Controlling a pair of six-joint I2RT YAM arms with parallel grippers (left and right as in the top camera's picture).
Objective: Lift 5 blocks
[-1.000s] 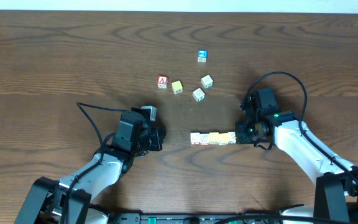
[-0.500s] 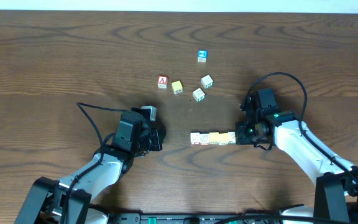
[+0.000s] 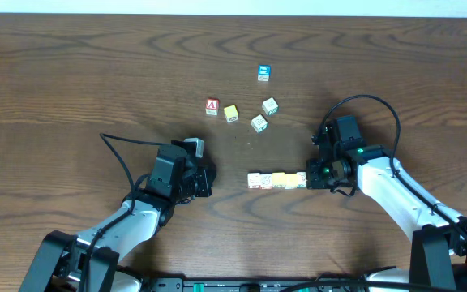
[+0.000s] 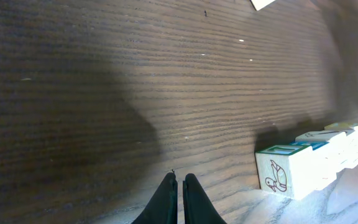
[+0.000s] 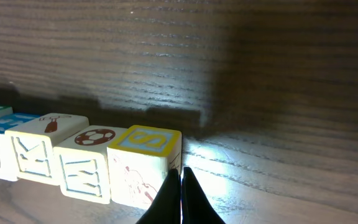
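Several small wooden alphabet blocks [image 3: 278, 180] lie in a tight row on the table between my two grippers. My right gripper [image 3: 308, 178] is shut, its tips [image 5: 180, 172] against the row's right end, at the yellow-topped "S" block [image 5: 143, 163]. A soccer-ball block [image 5: 91, 163] and a "K" block [image 5: 39, 150] come after it. My left gripper [image 3: 210, 180] is shut and empty, its tips [image 4: 180, 178] a short gap left of the row's end block with the turtle drawing [image 4: 286, 170].
Further back lie loose cubes: a red "A" cube [image 3: 212, 106], a yellow one [image 3: 231, 113], two whitish ones [image 3: 259, 122] [image 3: 269, 105] and a blue-faced cube [image 3: 263, 73]. Cables loop behind both arms.
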